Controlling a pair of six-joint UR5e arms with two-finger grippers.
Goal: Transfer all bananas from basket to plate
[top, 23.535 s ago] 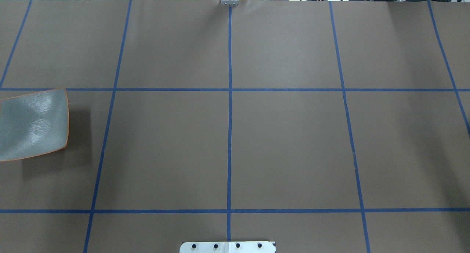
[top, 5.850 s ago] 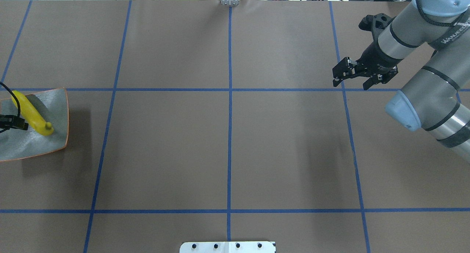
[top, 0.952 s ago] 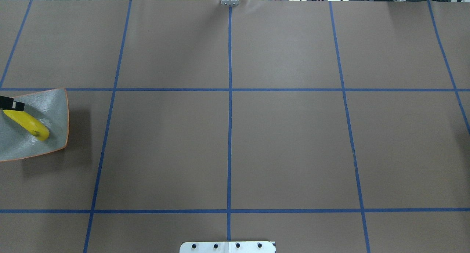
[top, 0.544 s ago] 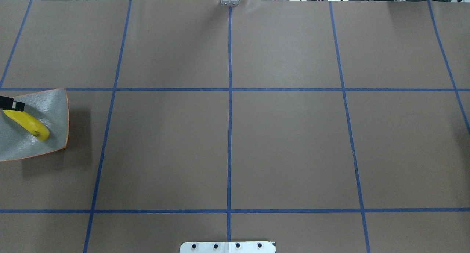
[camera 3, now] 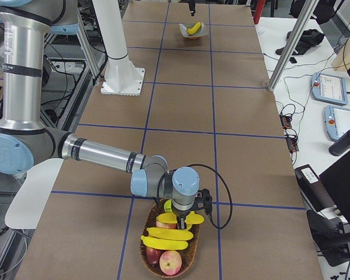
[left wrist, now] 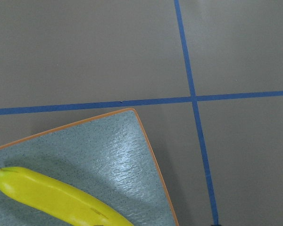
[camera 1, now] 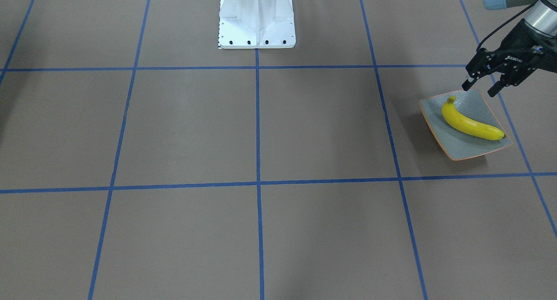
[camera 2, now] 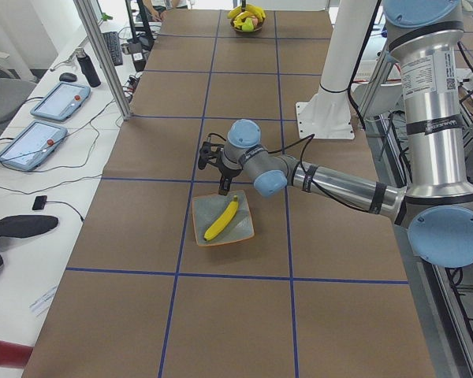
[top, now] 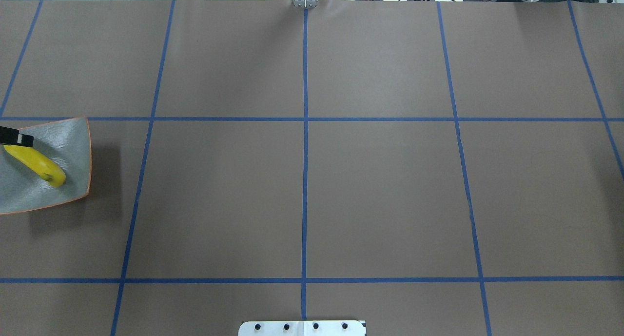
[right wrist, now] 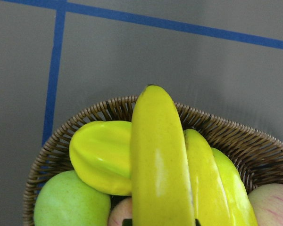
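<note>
One banana [camera 1: 470, 125] lies on the grey-green plate [camera 1: 461, 143] at the table's left end; both also show in the overhead view, the banana [top: 36, 163] on the plate [top: 68, 141]. My left gripper [camera 1: 478, 90] is open and empty, just above the plate's corner nearest the robot. At the far right end, the wicker basket [camera 3: 149, 256] holds several more bananas. My right gripper [camera 3: 184, 224] is down in the basket. In the right wrist view its dark fingertips flank the top banana [right wrist: 160, 179] on both sides, shut on it.
The basket [right wrist: 212, 127] also holds red apples [camera 3: 170, 262], a green apple [right wrist: 70, 202] and a yellow-green fruit [right wrist: 101, 155]. The white robot pedestal [camera 1: 256, 17] stands at the table's middle rear. Metal posts [camera 3: 286, 52] and tablets [camera 2: 55, 102] line the operators' side.
My right gripper has closed on the banana in the basket in the last second. About 6 s ago my left gripper held the banana over the plate and my right arm was over the table; it has since left the overhead view.
</note>
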